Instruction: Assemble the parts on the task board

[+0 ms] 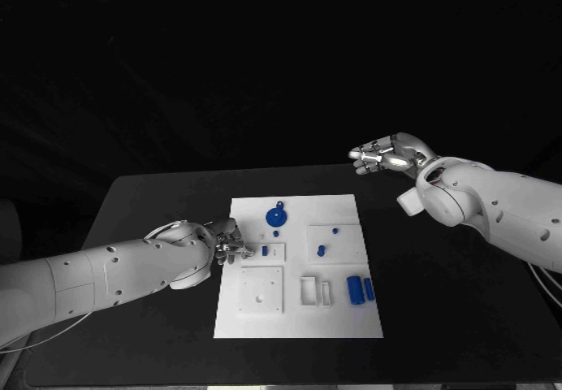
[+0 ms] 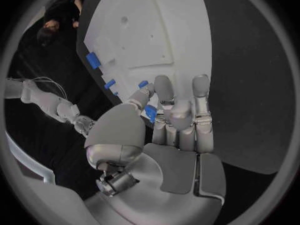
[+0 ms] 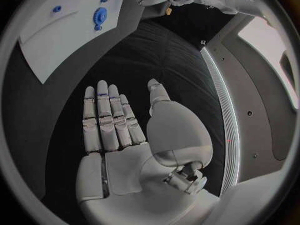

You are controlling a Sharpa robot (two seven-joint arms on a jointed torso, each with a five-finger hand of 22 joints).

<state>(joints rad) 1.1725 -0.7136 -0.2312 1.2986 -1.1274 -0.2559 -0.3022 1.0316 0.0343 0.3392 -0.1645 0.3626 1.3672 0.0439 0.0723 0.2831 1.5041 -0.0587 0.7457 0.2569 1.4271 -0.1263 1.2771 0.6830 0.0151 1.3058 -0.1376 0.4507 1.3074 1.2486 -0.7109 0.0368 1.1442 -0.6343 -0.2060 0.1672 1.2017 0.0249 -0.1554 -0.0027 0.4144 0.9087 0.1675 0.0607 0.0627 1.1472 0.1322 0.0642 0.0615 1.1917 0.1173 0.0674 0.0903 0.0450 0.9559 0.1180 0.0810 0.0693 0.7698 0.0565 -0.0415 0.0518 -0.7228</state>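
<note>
The white task board (image 1: 339, 321) lies mid-table. On it are a blue gear (image 1: 276, 215), two blue cylinders (image 1: 360, 289) beside a white holder, and small blue parts (image 1: 336, 231) (image 1: 322, 251) (image 1: 265, 250). My left hand (image 1: 225, 242) rests at the board's left edge with its fingers curled. In the left wrist view a small blue part (image 2: 150, 113) sits on the board just beyond the fingertips. My right hand (image 1: 386, 154) hangs raised past the board's far right corner. Its fingers (image 3: 106, 117) are straight and apart, holding nothing. The gear (image 3: 99, 16) shows on the board (image 3: 50, 45) beyond them.
A raised white square block (image 1: 260, 289) sits on the board's near left part, and another (image 1: 333, 244) at its right. Bare black table (image 1: 469, 325) lies to the right, left and front of the board.
</note>
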